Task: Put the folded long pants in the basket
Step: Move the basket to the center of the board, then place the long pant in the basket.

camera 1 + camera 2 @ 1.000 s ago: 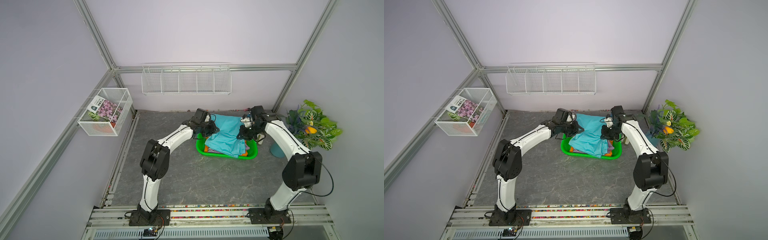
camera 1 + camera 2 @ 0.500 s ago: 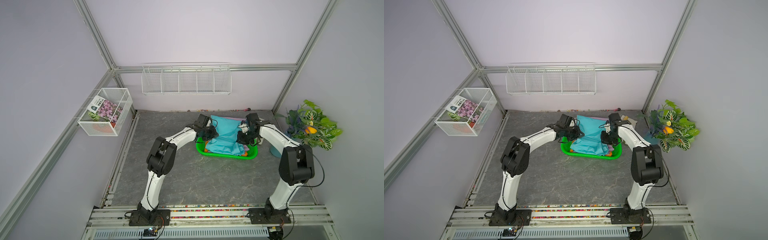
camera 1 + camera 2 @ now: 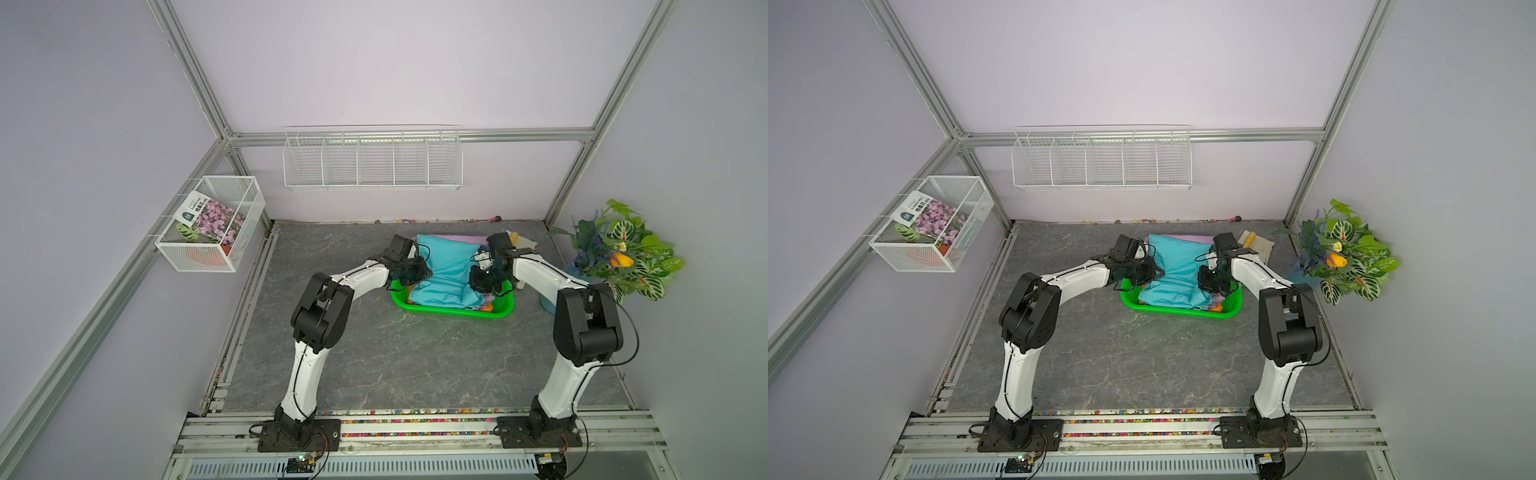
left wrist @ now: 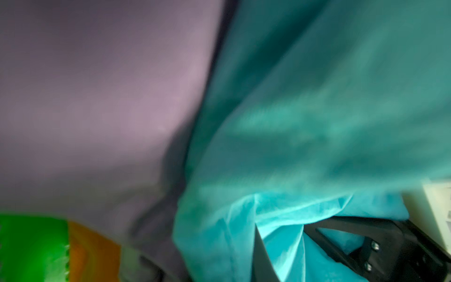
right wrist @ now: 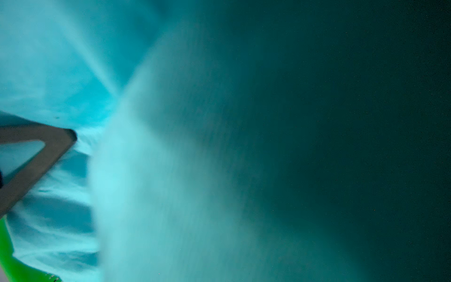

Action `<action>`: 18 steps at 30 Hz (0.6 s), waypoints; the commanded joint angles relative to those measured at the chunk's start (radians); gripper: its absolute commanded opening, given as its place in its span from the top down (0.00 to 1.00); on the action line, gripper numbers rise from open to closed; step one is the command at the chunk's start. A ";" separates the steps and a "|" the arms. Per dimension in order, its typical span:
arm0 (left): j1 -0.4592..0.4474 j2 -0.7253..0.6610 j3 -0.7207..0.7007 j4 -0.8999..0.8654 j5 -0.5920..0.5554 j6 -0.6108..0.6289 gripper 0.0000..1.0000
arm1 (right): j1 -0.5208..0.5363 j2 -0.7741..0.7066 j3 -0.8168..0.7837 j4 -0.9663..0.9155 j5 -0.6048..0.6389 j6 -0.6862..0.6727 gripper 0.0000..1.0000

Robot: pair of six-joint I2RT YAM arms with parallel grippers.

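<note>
**Left jaws:** closing on a bunched fold of the teal pants [image 4: 317,122], pinching it between black fingers [image 4: 262,258] in the left wrist view.

**Right jaws:** pressing together on the opposite edge of the teal pants [image 5: 170,171]. Only one finger [image 5: 48,146] is showing in the right wrist view, with cloth creases gathering at its tip.

**Teal pants** [image 3: 446,274]: spanning the gap between the two jaws in both top views. The near part is sagging into the basket [image 3: 449,312], and the far part is reaching beyond both jaws.

**Basket** [image 3: 1177,312]: sitting on the worktop [image 3: 374,353] directly below and between the jaws.

**Orange pants** [image 3: 486,307]: lying in the basket under the teal, peeking out at the corner below the right jaws.

**Lilac pants** [image 3: 465,240]: lying under the teal, showing as a strip past its far edge, beyond the jaws. Whether it is lying inside the basket cannot be told.

**Gloves** [image 3: 524,241]: lying on the worktop beyond the right jaws.

**Plant** [image 3: 623,257]: standing well apart, outboard of the right jaws.
</note>
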State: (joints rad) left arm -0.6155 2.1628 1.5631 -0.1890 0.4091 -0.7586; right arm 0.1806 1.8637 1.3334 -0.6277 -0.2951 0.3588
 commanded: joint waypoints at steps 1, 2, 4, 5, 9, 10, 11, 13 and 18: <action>0.087 -0.003 -0.106 -0.181 -0.139 0.033 1.00 | 0.038 0.091 -0.025 0.016 0.102 0.029 1.00; 0.100 -0.018 -0.117 -0.184 -0.149 0.040 1.00 | 0.054 0.100 -0.013 0.015 0.103 0.029 1.00; 0.117 -0.045 -0.131 -0.198 -0.171 0.063 1.00 | 0.086 0.119 0.010 0.012 0.102 0.034 1.00; 0.125 -0.058 -0.137 -0.207 -0.183 0.075 1.00 | 0.102 0.132 0.020 0.014 0.102 0.039 1.00; 0.146 -0.092 -0.149 -0.227 -0.206 0.104 1.00 | 0.141 0.155 0.037 0.032 0.099 0.065 1.00; 0.147 -0.096 -0.148 -0.228 -0.206 0.111 1.00 | 0.147 0.158 0.042 0.038 0.099 0.070 1.00; 0.148 -0.098 -0.146 -0.231 -0.208 0.115 1.00 | 0.152 0.158 0.045 0.041 0.101 0.073 1.00; 0.148 -0.100 -0.140 -0.234 -0.212 0.123 1.00 | 0.154 0.154 0.051 0.045 0.100 0.080 1.00; 0.149 -0.095 -0.115 -0.247 -0.194 0.158 1.00 | 0.152 0.125 0.088 0.025 0.111 0.069 0.69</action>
State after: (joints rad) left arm -0.4976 2.0460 1.4567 -0.2890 0.3363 -0.6556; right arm 0.3408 1.9476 1.4261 -0.5301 -0.2798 0.4297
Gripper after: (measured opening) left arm 0.135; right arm 0.293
